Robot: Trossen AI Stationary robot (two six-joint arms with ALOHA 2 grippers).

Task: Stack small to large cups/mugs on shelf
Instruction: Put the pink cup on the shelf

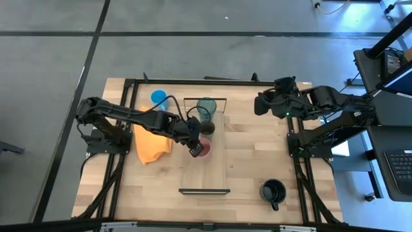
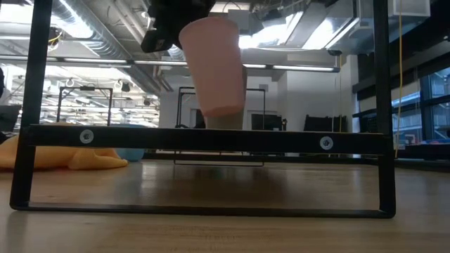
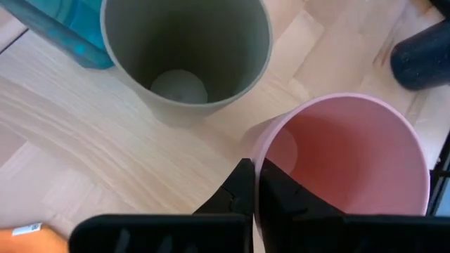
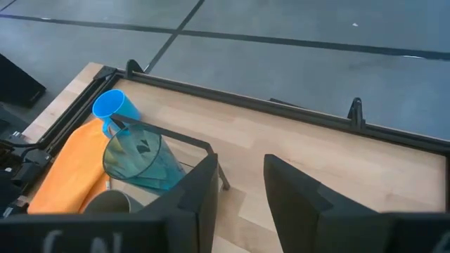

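Left pincer (image 3: 252, 184) is pinched tight on the rim of the pink cup (image 3: 351, 158), one finger inside the wall and one outside. The low view shows the cup lifted clear of the shelf (image 1: 212, 161), hanging above the plank, bottom not touching.

Just beside it in the left wrist view stands the olive-green cup (image 3: 186, 53), upright on the shelf, mouth open and nothing inside. The teal tumbler (image 1: 206, 109) sits touching or just beside the olive cup, toward the shelf's far end.

Further out: the blue mug (image 1: 158, 98) is off the shelf on the bench (image 1: 257, 154), beside the orange cloth (image 1: 151, 145). The black mug (image 1: 273, 191) is also on the bench, well apart, near the right front corner.

Right pincer (image 4: 239, 186) waits over the bench's far right edge, fingers spread, holding nothing.

Progress judgement: early to middle. Two vessels stand on the shelf, the pink one is in transit, and no nesting is visible yet. Still to do: place the pink cup, probably into or next to the olive one, then bring both handled mugs over. Whether the shelf order so far runs small to large cannot be told from these views.
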